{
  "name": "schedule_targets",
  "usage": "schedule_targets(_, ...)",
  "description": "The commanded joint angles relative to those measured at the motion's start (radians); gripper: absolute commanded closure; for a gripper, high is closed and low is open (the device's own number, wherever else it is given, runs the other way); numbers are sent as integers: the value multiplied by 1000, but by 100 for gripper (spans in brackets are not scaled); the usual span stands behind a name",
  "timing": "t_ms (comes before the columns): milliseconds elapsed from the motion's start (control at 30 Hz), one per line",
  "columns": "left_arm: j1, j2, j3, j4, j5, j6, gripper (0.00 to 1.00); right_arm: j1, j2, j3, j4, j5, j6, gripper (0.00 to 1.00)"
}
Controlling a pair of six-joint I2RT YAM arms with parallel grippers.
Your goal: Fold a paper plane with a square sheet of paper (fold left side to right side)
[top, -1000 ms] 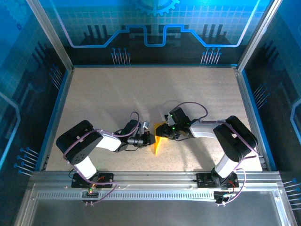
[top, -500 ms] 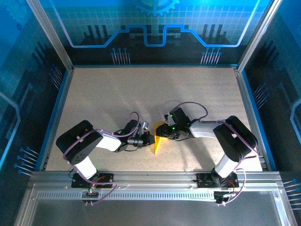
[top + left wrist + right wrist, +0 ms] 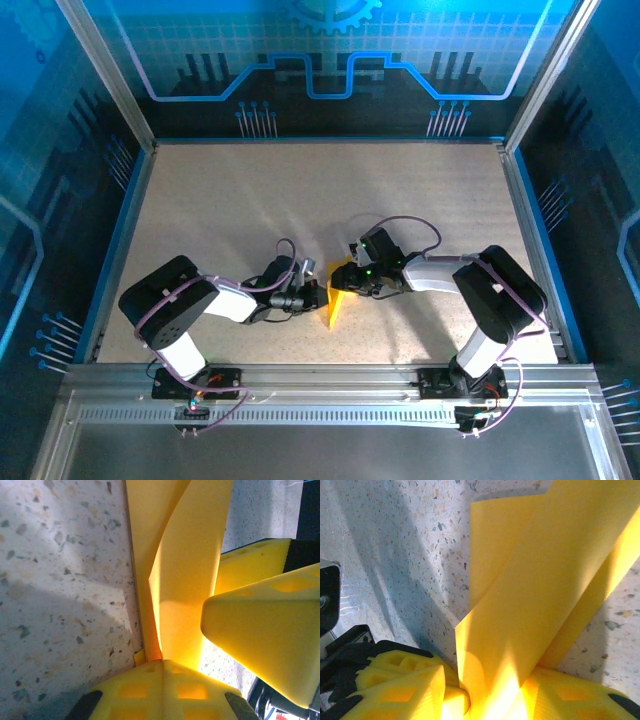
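The yellow-orange sheet of paper [image 3: 337, 302] is folded into a narrow wedge between the two arms, its point toward the near edge. My left gripper [image 3: 320, 296] is at its left side. In the left wrist view that gripper [image 3: 162, 661] is shut on the paper [image 3: 187, 575] at its crease, and a flap rises from the table. My right gripper [image 3: 352, 281] is at the paper's upper right. In the right wrist view that gripper [image 3: 487, 682] has its jaws apart, with the raised paper flap [image 3: 545, 590] standing loosely between its fingers [image 3: 572, 695].
The speckled tabletop [image 3: 300, 200] stretches bare behind the arms. A blue-edged frame [image 3: 520, 200] bounds it, with a metal rail [image 3: 320, 385] along the near edge. The right gripper's yellow fingers [image 3: 265, 640] crowd close beside the left gripper's.
The left jaws have closed the last bit onto the paper. Both arms and the paper have stayed almost still.
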Motion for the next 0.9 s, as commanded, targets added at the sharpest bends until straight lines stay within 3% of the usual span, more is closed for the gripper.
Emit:
schedule_targets(0,4,2,-15,-50,-29,33,100,15,20,-10,-35,16,-8,54)
schedule_targets(867,-11,58,-6,-98,-68,16,100,-2,-61,-46,24,-3,29,55)
